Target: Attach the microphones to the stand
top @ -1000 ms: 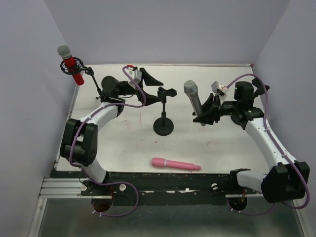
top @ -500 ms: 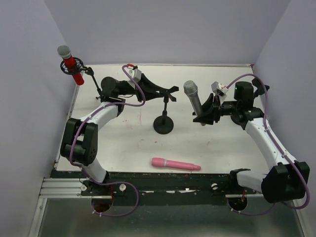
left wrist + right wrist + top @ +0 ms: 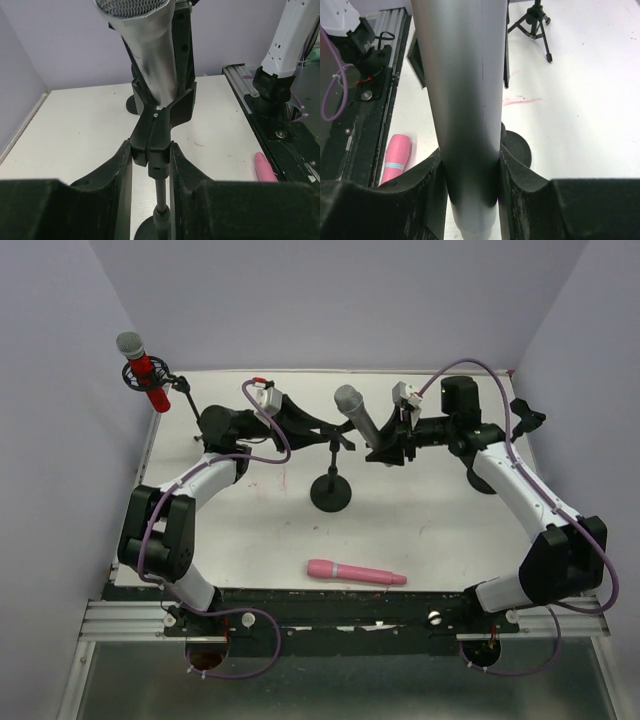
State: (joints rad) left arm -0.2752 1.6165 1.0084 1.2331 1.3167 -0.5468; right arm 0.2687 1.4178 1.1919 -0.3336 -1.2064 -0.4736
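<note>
— Silver-grey microphone (image 3: 356, 412): location?
— Clamped in the right gripper (image 3: 388, 447). Tilted, head up toward the left arm, tail to the right of the clip (image 3: 159, 131) of the stand (image 3: 331, 490).
— Left gripper (image 3: 318, 426)?
— Closed on that clip. The clip lies left of the microphone's long axis.
— Remainder?
— Red microphone (image 3: 148, 375) mounted far left; pink microphone (image 3: 356, 573) lying flat at the near edge.

blocked: centre stand (image 3: 331, 496) | open: table (image 3: 440, 525) right of it
</note>
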